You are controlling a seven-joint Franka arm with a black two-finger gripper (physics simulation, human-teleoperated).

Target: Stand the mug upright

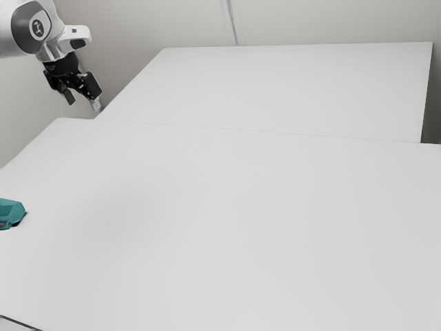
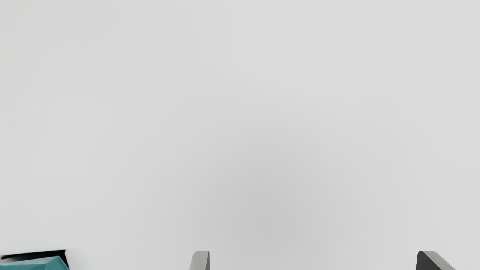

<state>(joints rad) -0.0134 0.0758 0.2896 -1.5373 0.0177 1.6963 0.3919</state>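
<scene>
You had the end effector (image 1: 83, 102) open above the desk (image 1: 241, 207), its fingers wide apart; a teal thing (image 1: 9, 212) lay out past one finger.

The exterior view's left edge cuts off a teal object (image 1: 9, 214); the wrist view's edge crops it too, so whether it is the mug is unclear. The arm (image 1: 31, 27) is cut off at the exterior view's upper left, and a dark line (image 1: 21, 323) at its lower left. Of the gripper (image 1: 83, 103), 2 fingers (image 2: 200, 260) are cropped in the wrist view.
</scene>
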